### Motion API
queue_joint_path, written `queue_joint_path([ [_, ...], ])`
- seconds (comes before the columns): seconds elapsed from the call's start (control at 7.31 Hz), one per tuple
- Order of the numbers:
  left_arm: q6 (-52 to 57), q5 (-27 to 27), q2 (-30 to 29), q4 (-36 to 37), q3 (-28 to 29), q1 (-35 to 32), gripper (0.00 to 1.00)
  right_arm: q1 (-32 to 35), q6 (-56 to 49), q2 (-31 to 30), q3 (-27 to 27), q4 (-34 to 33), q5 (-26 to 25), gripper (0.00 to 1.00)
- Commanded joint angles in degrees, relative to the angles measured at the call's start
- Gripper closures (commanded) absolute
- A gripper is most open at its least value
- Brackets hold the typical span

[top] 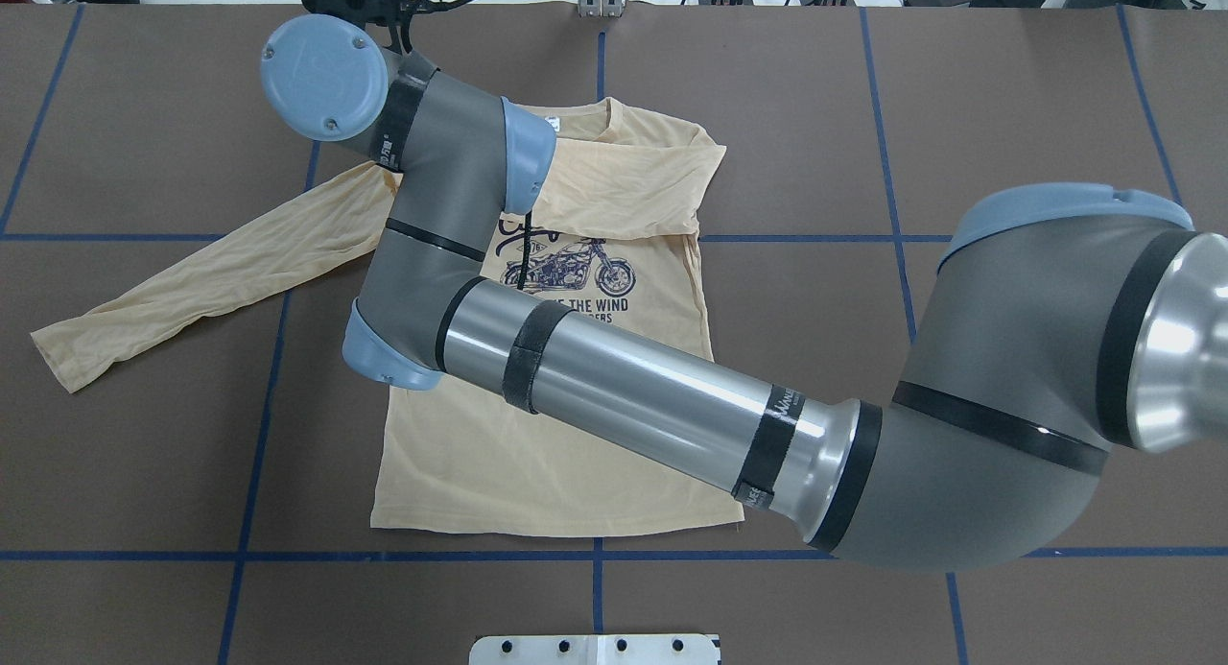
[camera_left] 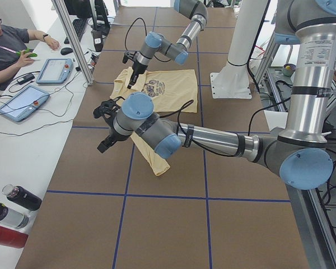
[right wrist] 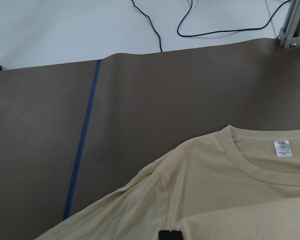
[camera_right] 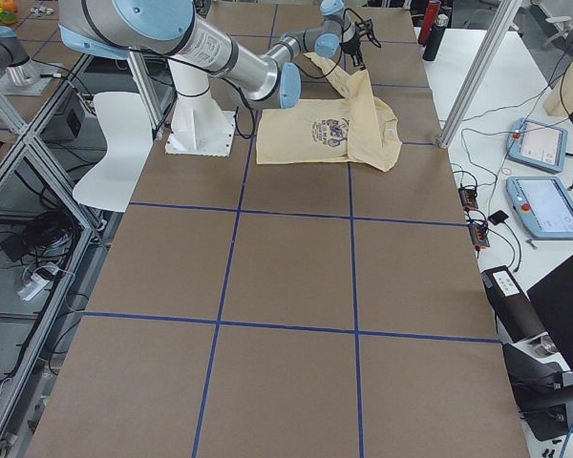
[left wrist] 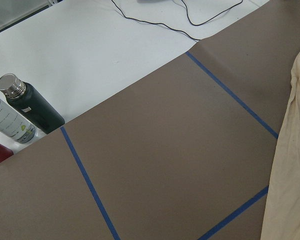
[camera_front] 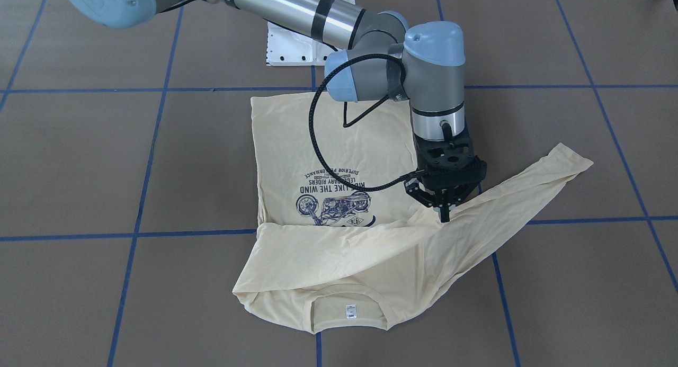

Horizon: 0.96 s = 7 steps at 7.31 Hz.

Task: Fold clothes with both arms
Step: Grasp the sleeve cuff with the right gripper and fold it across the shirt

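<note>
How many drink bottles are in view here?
3, grouped on the white bench beside the table, near its left end: a black bottle, a white-labelled bottle and a red bottle; more may sit off-frame.

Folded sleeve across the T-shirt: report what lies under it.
Under the folded sleeve: the T-shirt chest. The motorcycle print shows beside it, its top covered.

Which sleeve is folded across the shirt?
The sleeve from the robot's right side: it lies across the T-shirt, below the print. The other sleeve sticks straight out, unfolded.
</note>
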Motion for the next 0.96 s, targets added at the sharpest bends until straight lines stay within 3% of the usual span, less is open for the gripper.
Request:
queue_joint_path([
  [0.0, -0.1, 0.0, -0.2, 0.0, 0.2, 0.0, 0.0, 0.0, 0.1, 1.9, -2.5, 1.3, -0.5, 1.0],
  [0.14, -0.6, 0.0, -0.2, 0.0, 0.1, 0.0, 0.0, 0.0, 0.3, 2.0, -2.5, 2.9, -1.0, 0.92],
  [0.27, -0.6, 0.0, -0.2, 0.0, 0.2, 0.1, 0.0, 0.0, 2.4, 2.2, -2.5, 3.1, -1.4, 0.56],
  [0.41, -0.6, 0.0, -0.2, 0.0, 0.2, 0.1, 0.0, 0.0, 2.5, 2.3, -2.5, 3.0, -1.5, 0.01],
  [0.82, -0.6, 0.0, -0.2, 0.0, 0.2, 0.1, 0.0, 0.1, 2.7, 3.2, -2.4, 2.5, -1.3, 0.0],
])
